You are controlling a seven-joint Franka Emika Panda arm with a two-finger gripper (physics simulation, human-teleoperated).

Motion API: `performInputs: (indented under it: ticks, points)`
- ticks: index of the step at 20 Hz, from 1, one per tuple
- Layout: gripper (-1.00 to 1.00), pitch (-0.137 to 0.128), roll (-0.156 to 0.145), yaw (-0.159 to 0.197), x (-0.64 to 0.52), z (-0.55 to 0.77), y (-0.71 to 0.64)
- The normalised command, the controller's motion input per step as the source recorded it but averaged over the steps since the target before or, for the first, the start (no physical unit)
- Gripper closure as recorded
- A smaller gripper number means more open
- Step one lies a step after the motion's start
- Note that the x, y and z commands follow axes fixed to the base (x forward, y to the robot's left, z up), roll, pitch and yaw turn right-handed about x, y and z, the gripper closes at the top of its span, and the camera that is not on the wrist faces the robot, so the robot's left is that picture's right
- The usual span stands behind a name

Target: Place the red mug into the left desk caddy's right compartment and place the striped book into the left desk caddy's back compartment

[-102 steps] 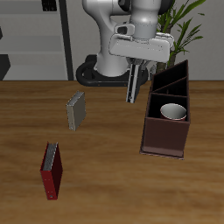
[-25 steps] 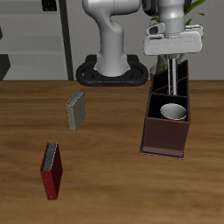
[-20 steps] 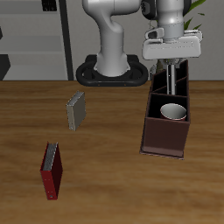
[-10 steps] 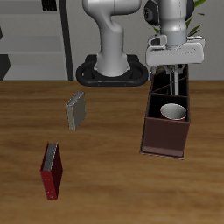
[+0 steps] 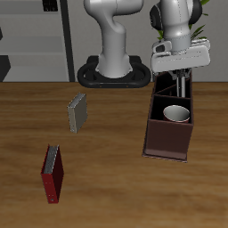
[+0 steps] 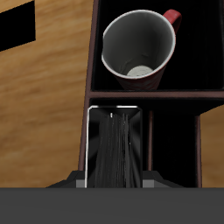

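Exterior view: one tall dark reddish-brown desk caddy [image 5: 168,138] stands on the wooden desk [image 5: 107,169], with thin inner dividers. One dark red mug [image 5: 177,114] with a white inside sits upright in the caddy's large square right compartment [image 5: 175,115]. The white robot arm's claw [image 5: 183,82] hangs over the caddy's back section; a thin dark striped book [image 5: 184,86] goes down from it into the back compartment [image 5: 177,89]. Two other books lie well apart from the caddy: one small grey-beige book [image 5: 78,113] standing farther back, one red book [image 5: 52,173] nearer the desk's front edge.

Wrist view: one mug [image 6: 137,51], seen from above, handle pointing away from the book's section, takes up only part of its square compartment [image 6: 153,45]. One striped book [image 6: 118,149] reaches partway down into the adjacent narrow compartment [image 6: 166,144], between the caddy's [image 6: 91,87] walls. The claw's [image 6: 120,182] fingertips sit at either side of the book's near end; whether they press it I cannot tell.
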Motion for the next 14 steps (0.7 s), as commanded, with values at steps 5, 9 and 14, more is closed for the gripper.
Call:
performInputs:
  ticks: [5,9,14]
  points:
    - [1.00,0.071,-0.024,-0.027,0.13,-0.25,-0.06]
    - [1.00,0.105,-0.020,-0.025,0.03,-0.22,-0.04]
    - [-1.00,0.093,0.048,0.029,0.00,-0.11,0.04]
